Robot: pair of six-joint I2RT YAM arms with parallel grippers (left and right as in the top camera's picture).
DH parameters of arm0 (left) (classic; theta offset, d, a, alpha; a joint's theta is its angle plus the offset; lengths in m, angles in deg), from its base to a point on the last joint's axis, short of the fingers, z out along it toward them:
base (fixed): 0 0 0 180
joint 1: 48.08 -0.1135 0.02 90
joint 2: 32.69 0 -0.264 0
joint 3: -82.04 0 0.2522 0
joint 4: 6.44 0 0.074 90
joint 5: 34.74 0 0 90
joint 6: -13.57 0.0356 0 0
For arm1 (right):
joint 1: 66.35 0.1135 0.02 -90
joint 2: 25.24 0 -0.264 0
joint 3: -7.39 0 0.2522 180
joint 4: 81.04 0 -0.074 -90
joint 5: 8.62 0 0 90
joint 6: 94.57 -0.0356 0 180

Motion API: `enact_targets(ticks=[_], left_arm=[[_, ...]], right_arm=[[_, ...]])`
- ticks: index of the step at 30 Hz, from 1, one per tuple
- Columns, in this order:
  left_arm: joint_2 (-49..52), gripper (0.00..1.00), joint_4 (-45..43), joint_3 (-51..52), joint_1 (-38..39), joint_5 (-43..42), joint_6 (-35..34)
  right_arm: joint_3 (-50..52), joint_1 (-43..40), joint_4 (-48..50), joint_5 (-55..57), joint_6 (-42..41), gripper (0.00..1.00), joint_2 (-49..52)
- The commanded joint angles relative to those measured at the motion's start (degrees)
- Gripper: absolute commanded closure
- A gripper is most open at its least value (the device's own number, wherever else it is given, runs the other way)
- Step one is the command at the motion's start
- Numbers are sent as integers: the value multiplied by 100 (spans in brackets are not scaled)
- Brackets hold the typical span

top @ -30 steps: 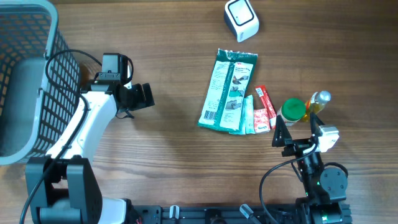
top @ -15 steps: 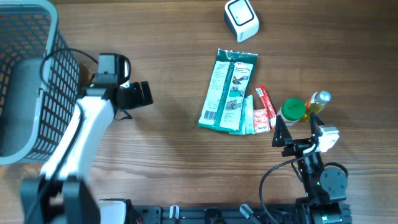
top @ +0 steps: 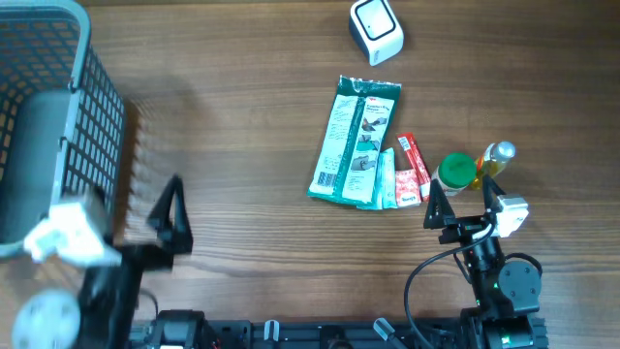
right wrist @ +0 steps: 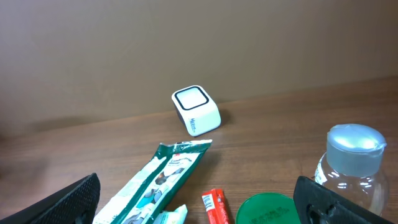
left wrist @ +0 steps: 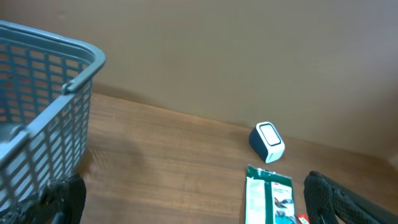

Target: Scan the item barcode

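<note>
Overhead, the long green plastic packet [top: 355, 142] lies flat in the middle of the brown wooden bench [top: 242, 97], just short of the small white-topped, dark-blue scanner cube [top: 375, 29] at the far edge. The right gripper [top: 463, 206] is spread wide and empty beside a green-lidded jar [top: 456, 173]. The left gripper [left wrist: 193, 180] (blurred from above) gapes empty near the blue-grey plastic basket [top: 92, 97].

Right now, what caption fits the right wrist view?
Open right claw faces scanner, green packet, red packet, green lid and capped bottle on wooden table.
</note>
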Motion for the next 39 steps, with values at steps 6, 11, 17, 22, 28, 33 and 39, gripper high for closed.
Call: enact_targets(ticks=[6, 11, 17, 22, 28, 33, 39], left_arm=[[-1991, 0, 428, 833, -160, 72, 28], [-2319, 0, 247, 1561, -286, -50, -15], [-2319, 0, -3366, 2909, -295, -866, -15], [-2319, 0, -7020, 4457, -295, -1373, -17], [-2323, 0, -7630, 5584, -295, -1281, -13], [-2323, 0, -7552, 5989, -295, -1058, -13], [-2323, 0, -6459, 5989, -297, -887, -13]], right_arm=[[4, -28, 13, -76, -50, 0, -46], [4, -28, 13, -76, -52, 0, -46], [4, -28, 13, -76, -52, 0, -46], [4, -28, 13, -76, -50, 0, -46], [4, -28, 13, -76, -52, 0, -46], [4, -28, 9, -76, -50, 0, -31], [4, -28, 9, -76, -50, 1, -31]])
